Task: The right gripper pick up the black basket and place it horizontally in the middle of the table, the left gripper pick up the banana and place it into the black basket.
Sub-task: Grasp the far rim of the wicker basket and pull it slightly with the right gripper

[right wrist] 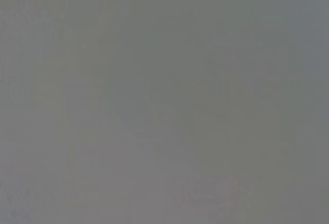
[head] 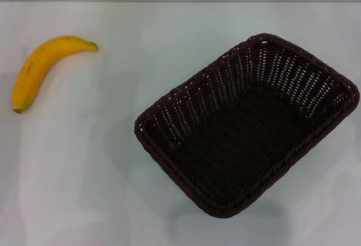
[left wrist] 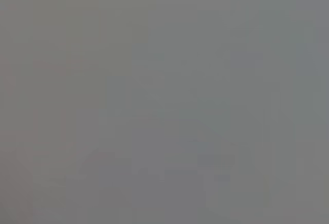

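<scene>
The black basket point(head: 248, 124) is a large dark woven basket lying on the right half of the white table point(head: 101, 172), turned at an angle, and it is empty. The banana point(head: 42, 68) is yellow and curved and lies on the table at the far left, its stem end pointing right and its dark end toward me. Neither gripper shows in the head view. Both wrist views show only plain grey with no object or fingers.
The table's far edge runs along the top of the head view point(head: 180, 1). Bare tabletop lies between the banana and the basket.
</scene>
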Available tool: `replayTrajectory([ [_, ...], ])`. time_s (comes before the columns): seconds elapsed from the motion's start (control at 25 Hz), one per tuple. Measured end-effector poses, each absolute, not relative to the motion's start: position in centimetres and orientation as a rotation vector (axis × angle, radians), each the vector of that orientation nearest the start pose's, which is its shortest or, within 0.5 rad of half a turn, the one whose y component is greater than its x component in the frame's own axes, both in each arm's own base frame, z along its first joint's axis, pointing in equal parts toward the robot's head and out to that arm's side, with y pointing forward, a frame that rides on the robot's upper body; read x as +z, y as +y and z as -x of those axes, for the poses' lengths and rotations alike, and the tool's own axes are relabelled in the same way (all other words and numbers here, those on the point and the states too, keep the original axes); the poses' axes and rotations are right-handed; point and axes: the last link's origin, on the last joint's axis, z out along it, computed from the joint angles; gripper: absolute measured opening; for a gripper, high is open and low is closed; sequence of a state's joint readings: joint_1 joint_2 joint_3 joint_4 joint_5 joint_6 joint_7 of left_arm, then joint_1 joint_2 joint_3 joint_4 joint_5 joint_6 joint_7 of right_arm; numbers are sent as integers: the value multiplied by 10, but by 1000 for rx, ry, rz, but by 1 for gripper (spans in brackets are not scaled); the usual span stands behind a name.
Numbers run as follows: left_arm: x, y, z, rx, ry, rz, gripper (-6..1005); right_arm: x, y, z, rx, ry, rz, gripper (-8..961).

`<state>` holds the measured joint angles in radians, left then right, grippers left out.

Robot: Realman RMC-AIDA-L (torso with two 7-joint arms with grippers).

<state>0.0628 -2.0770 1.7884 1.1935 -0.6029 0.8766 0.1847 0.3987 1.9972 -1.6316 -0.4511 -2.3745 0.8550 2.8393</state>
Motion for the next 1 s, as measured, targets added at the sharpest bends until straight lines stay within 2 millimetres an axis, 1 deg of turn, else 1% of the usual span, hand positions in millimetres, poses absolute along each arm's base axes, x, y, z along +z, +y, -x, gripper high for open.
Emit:
replayTrajectory([
  [0.72, 98, 305, 263, -860, -407, 1144, 786, 91, 374, -361, 400, 510, 1184, 768],
  [0.88, 98, 305, 262, -861, -407, 1145, 787, 90, 376, -358, 403, 509, 1193, 753],
  [1.0, 97, 305, 261, -863, -408, 1148, 787, 88, 381, -353, 400, 501, 1233, 741],
])
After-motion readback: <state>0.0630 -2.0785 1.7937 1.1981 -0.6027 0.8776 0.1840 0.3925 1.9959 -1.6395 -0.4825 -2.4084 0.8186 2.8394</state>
